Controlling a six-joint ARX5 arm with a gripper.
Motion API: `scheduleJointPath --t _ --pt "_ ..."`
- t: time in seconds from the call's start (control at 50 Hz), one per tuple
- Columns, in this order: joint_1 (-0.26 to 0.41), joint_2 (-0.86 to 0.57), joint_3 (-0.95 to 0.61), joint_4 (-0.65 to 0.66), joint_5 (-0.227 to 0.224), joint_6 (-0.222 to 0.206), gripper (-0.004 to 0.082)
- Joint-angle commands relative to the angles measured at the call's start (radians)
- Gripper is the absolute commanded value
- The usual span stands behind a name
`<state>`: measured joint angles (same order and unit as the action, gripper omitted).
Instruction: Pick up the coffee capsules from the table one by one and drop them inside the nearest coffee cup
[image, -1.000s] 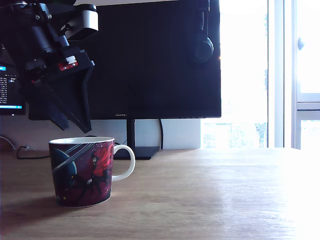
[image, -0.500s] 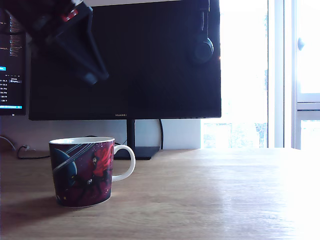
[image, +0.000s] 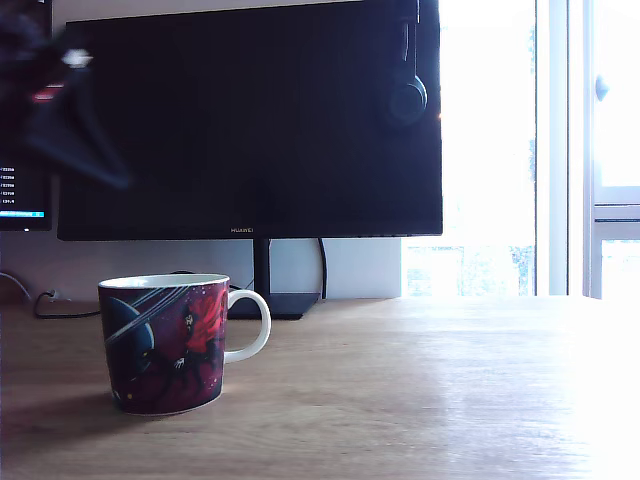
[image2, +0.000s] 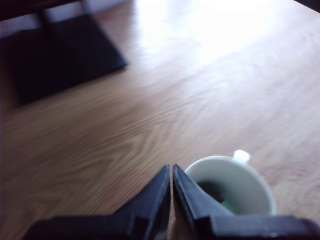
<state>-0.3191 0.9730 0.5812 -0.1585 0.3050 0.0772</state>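
Bright daylight from a window (image: 570, 150) washes the exterior view's right side, and a dark monitor (image: 250, 120) on its stand fills the background behind the wooden table (image: 420, 390). On that table, toward the exterior view's left, stands the coffee cup (image: 165, 343), upright, its white handle pointing to that view's right.

High in the exterior view's upper left corner, blurred, hangs the gripper (image: 75, 130), well above the cup and off to its side. In the wrist view the gripper (image2: 171, 192) has its jaws pressed together with only a thin seam between them, and nothing shows between the tips. Raised and clear like this, it looks placed for travel rather than for a grasp or a drop.

From the wrist view the cup (image2: 235, 187) is seen from above, just beside the jaw tips. Inside its white wall lies something dark with a hint of green; it could be a capsule already dropped in, but blur keeps me from telling.

No capsule shows on the bare table in either view, so whether any remain I cannot tell.
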Motion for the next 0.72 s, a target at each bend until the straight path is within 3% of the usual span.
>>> scheduleJointPath --t 0.0,0.22,0.3,0.44,0.7 --pt "0.023 -0.036 -0.063 0.029 0.001 -0.027 -0.0019" --pt "0.086 -0.2 -0.183 0.073 -0.006 -0.107 -0.0019" --pt "0.088 -0.265 -0.204 0.077 -0.048 -0.145 -0.0019" --pt "0.088 -0.37 -0.217 0.059 -0.127 -0.169 -0.0019" --pt "0.088 -0.507 -0.22 0.027 -0.192 -0.191 -0.0019"
